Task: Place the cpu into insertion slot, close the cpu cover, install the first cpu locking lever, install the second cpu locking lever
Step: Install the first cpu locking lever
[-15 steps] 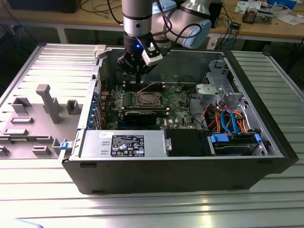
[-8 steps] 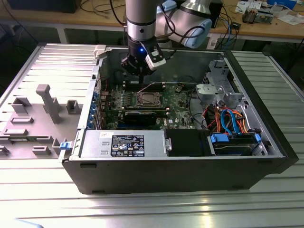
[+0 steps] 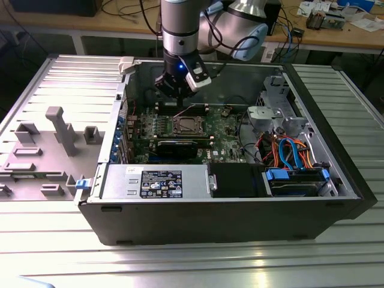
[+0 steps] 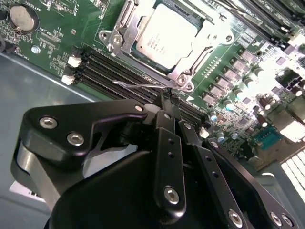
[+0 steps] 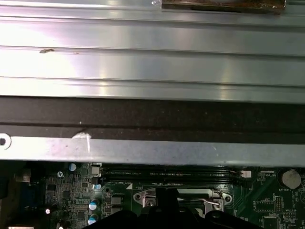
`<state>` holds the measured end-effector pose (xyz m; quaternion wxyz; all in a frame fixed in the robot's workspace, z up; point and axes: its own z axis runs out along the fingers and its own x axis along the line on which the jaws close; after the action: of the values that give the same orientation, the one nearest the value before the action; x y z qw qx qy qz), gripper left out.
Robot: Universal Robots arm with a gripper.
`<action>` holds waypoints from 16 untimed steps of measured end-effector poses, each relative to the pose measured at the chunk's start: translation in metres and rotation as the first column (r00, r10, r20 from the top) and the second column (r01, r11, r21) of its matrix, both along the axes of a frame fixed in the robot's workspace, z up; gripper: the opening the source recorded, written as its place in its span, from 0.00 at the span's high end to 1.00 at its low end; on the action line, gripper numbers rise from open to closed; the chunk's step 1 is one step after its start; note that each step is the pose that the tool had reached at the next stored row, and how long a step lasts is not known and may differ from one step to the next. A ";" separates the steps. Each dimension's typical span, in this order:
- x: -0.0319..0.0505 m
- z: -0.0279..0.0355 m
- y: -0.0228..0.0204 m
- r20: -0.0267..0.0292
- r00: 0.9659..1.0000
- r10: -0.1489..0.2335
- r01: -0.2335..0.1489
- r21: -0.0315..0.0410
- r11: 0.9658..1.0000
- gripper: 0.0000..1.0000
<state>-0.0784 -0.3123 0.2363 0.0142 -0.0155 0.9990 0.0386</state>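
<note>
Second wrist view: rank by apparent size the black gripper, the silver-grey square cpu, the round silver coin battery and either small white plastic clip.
1. black gripper, largest, but nearest the camera, so unsure
2. silver-grey square cpu
3. round silver coin battery
4. small white plastic clip

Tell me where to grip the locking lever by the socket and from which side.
Take the locking lever at its bent free end, coming down from above. It is a thin wire standing raised from the socket's corner, out over the memory slots, so probably most of it stands clear.
</note>
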 end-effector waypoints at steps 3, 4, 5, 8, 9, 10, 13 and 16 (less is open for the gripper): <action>0.0037 -0.0014 0.0019 0.000 1.000 0.000 0.000 0.000 1.000 0.89; 0.0046 -0.0017 0.0022 0.000 1.000 0.000 0.000 0.000 1.000 0.89; 0.0061 -0.0021 0.0026 0.000 1.000 0.000 0.000 0.000 1.000 0.89; 0.0103 -0.0031 0.0041 0.000 1.000 0.000 0.000 0.000 1.000 0.89; 0.0108 -0.0036 0.0044 0.000 1.000 0.000 0.000 0.000 1.000 0.89; 0.0117 -0.0046 0.0049 0.000 1.000 0.000 0.000 0.000 1.000 0.89; 0.0131 -0.0073 0.0058 0.000 1.000 0.000 0.000 0.000 1.000 0.89; 0.0153 -0.0097 0.0063 0.000 1.000 0.000 0.000 0.000 1.000 0.89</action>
<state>-0.0631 -0.3060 0.2266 0.0141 -0.0155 0.9990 0.0385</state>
